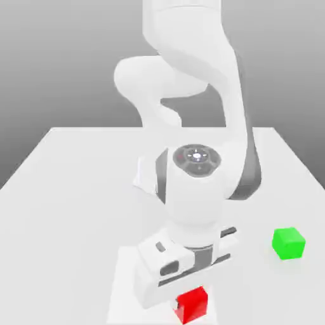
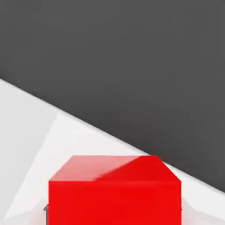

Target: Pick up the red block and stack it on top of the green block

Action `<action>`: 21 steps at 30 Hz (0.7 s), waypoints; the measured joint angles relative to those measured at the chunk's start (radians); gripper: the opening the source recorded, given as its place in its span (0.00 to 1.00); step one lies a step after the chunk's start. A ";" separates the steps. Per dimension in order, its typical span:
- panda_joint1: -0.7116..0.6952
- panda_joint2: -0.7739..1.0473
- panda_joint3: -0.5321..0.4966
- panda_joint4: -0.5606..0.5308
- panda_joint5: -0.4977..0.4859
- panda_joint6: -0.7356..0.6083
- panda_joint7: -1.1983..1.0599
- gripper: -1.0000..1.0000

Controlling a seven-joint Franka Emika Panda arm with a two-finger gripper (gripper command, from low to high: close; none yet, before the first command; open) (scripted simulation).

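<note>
Red block [image 1: 192,305], a small matte cube, sits at the near edge of the white tabletop [image 1: 70,190] in the exterior view, directly under my hand [image 1: 184,289]. My hand points down over it, and its white body hides the block's upper rear part; whether my fingers are wide, narrow or closed on the cube I cannot tell. In the hand view the red block [image 2: 114,193] lies close before the camera, one flat face square to it, with the pale tabletop [image 2: 26,132] around it and a dark backdrop beyond. Farther back and toward the exterior view's right, the green block [image 1: 289,243] rests on the tabletop, well apart from the red one, with nothing on top of it. Behind both, my white arm [image 1: 197,190] rises from its wrist, marked by a round dark cap, up to the far edge of the tabletop against a grey background.
</note>
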 joint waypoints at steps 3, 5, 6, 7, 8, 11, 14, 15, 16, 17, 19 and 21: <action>0.007 -0.100 -0.004 -0.017 -0.015 -0.083 0.006 0.00; 0.037 -0.142 0.039 -0.040 -0.028 -0.103 -0.054 0.00; 0.054 -0.160 0.066 -0.052 -0.034 -0.109 -0.091 0.00; 0.072 -0.176 0.093 -0.064 -0.039 -0.113 -0.129 0.00; 0.095 -0.192 0.114 -0.077 -0.042 -0.118 -0.167 0.00; 0.178 -0.240 0.193 -0.114 -0.045 -0.128 -0.291 0.00; 0.292 -0.294 0.257 -0.155 -0.039 -0.141 -0.438 0.00; 0.326 -0.312 0.276 -0.169 -0.036 -0.145 -0.486 0.00; 0.369 -0.329 0.287 -0.182 -0.033 -0.148 -0.534 0.00; 0.427 -0.319 0.280 -0.187 -0.041 -0.132 -0.550 0.00; 0.441 -0.265 0.244 -0.190 -0.066 -0.077 -0.549 0.00; 0.435 -0.197 0.218 -0.188 -0.100 -0.012 -0.528 0.00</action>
